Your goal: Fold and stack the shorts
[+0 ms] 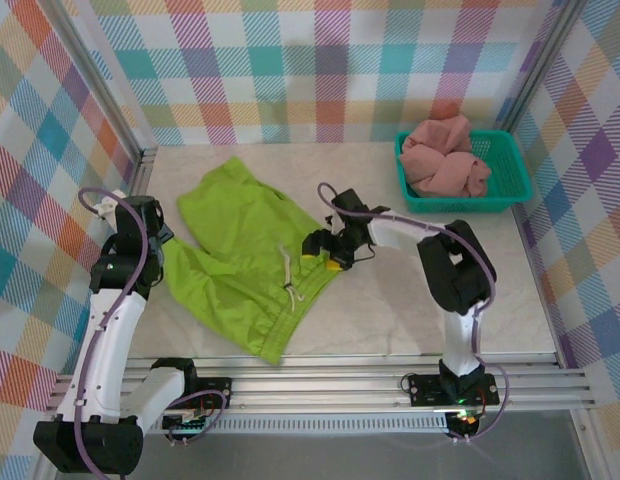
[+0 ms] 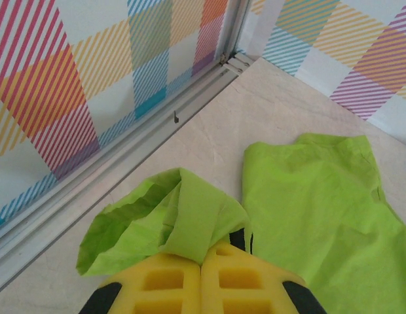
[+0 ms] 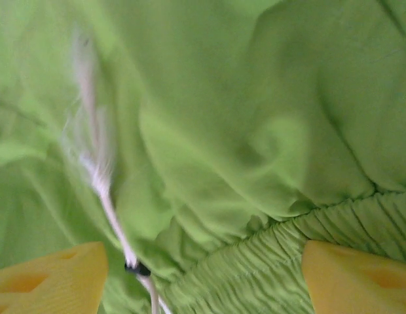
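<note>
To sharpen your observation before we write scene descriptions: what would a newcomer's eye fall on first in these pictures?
The lime green shorts, spread across the middle of the table, stand out most; the left gripper is shut on a fold at their left edge, and the right gripper stands open over the gathered waistband. Next, the salmon pink shorts lie bundled in the teal basket at the far right corner.

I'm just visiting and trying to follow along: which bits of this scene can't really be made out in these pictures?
- Pink shorts: overhead view, bunched in the basket, whose walls hide their lower part.
- Green shorts: right wrist view, blurred and cut off at every edge.
- Left gripper: left wrist view, shut on a green fold that covers its fingertips.
</note>
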Available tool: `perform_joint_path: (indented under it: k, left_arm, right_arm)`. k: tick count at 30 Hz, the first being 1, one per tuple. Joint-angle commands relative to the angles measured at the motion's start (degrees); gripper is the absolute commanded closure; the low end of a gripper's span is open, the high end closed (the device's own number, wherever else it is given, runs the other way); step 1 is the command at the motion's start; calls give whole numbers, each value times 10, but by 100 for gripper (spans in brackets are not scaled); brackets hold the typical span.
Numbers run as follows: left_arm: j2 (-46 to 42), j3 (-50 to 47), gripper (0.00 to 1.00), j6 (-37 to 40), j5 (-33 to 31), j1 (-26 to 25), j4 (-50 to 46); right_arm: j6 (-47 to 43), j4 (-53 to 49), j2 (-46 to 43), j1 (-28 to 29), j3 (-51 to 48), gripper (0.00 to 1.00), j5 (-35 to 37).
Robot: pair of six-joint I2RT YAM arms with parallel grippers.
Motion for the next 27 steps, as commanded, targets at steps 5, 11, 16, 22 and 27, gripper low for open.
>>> perform_joint_path:
  k: [5, 11, 16, 22, 27]
  left_arm:
    - [-10, -19, 100, -28, 28, 5, 15]
    - [-28, -56, 100, -55, 82, 5, 28]
    - [-38, -82, 100, -72, 106, 5, 33]
    - [-38, -101, 100, -84, 127, 4, 44]
    - [-38, -112, 100, -85, 131, 5, 49]
  right_arm:
    - [-72, -128, 130, -74, 192, 22, 60]
    - [-104, -190, 196, -101, 347, 21, 80]
    - [-102, -120, 90, -88, 291, 20, 44]
    - [-79, -88, -132, -36, 84, 22, 110]
    - [45, -3, -288, -12, -150, 26, 111]
